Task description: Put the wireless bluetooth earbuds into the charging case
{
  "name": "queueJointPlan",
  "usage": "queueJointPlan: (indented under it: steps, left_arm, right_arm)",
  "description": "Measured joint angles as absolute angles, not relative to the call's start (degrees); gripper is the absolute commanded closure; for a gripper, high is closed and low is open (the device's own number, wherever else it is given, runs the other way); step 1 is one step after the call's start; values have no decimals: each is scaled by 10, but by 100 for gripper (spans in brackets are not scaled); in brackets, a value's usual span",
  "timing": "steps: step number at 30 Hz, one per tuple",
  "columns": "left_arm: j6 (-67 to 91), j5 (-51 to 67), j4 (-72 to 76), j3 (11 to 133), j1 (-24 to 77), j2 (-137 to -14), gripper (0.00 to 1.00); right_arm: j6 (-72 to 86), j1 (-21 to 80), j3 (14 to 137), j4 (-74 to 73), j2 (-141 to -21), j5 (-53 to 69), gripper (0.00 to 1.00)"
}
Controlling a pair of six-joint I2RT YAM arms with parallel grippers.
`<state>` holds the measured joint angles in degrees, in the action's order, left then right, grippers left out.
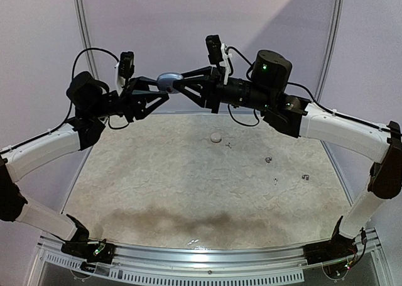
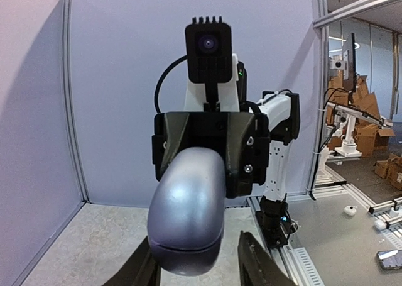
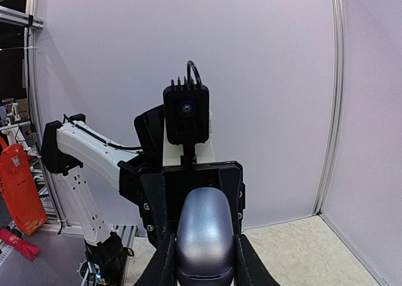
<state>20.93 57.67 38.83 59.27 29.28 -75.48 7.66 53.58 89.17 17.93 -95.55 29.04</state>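
The charging case [image 1: 169,80] hangs high above the table [image 1: 144,192], between the two arms at the far side. The right gripper [image 1: 181,85] is clamped on one end of it; in its wrist view both fingers press on the sides of the silver shell. The left gripper [image 1: 161,92] reaches around the other end. Its wrist view shows a narrow gap beside one finger, so I cannot tell whether it really grips the case or only surrounds it. The wireless bluetooth earbuds [image 1: 268,159] lie scattered on the right part of the table, well apart from the case.

In my judgement there are two risks. The shell is smooth and rounded, so an unequal pull from the two grippers on the lid may let it slip and fall from this height. The buds are tiny and could roll or be pushed away under a descending finger.
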Motion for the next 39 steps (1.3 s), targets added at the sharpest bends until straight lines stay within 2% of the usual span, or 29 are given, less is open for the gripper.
queueJointPlan:
  steps: [2,6,8,10,12,14,16,18,31,39]
  left_arm:
    - [213,580,389,595,293,-756,79]
    - [223,597,393,600,291,-758,85]
    - [226,599,395,601,291,-759,97]
    - [226,599,396,601,291,-759,100]
    - [226,599,395,601,291,-759,100]
    - [225,599,394,601,291,-759,100]
    - [219,593,387,601,291,-759,100]
    - [199,590,375,601,291,-759,100]
    - [-68,590,165,637,291,-755,100]
    - [-189,575,79,649,291,-749,100]
  right_arm:
    - [75,536,892,180,-956,293,100]
    - [71,536,893,185,-956,309,100]
    - [70,536,895,184,-956,310,100]
    - [67,536,895,182,-956,310,97]
    - [64,536,895,181,-956,310,77]
    - [62,536,895,179,-956,310,52]
    - [56,536,896,167,-956,301,35]
    - [44,536,896,140,-956,289,26]
    - [-34,536,962,-30,-964,211,25]
    - [-38,545,1004,-76,-987,195,25]
